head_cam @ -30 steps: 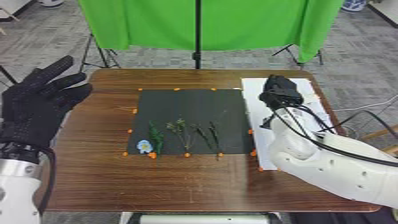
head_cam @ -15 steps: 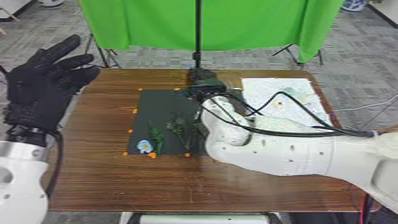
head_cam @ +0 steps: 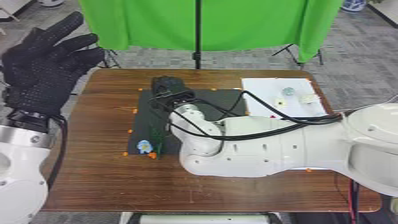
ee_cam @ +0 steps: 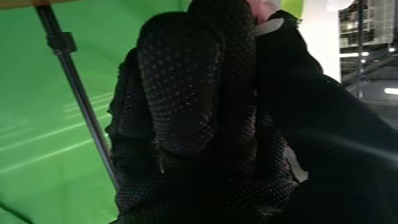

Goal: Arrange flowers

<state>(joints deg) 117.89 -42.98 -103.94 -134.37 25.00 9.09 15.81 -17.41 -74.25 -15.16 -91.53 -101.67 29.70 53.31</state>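
Bench (head_cam: 115, 185): white sheet (head_cam: 265, 92) laid beside dark mat (head_cam: 144, 120).
Dark mat: blue flower (head_cam: 145, 146) set near left corner.
Right robot hand (head_cam: 167, 86): closed on pink bloom (ee_cam: 264, 9), held over mat's far left.
Pink bloom: placement apparently in hand; to be lowered and released gently.

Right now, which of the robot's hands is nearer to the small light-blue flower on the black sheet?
The right hand: it is over the far-left part of the black sheet, beyond the light-blue flower. The left hand is farther, left of the table.
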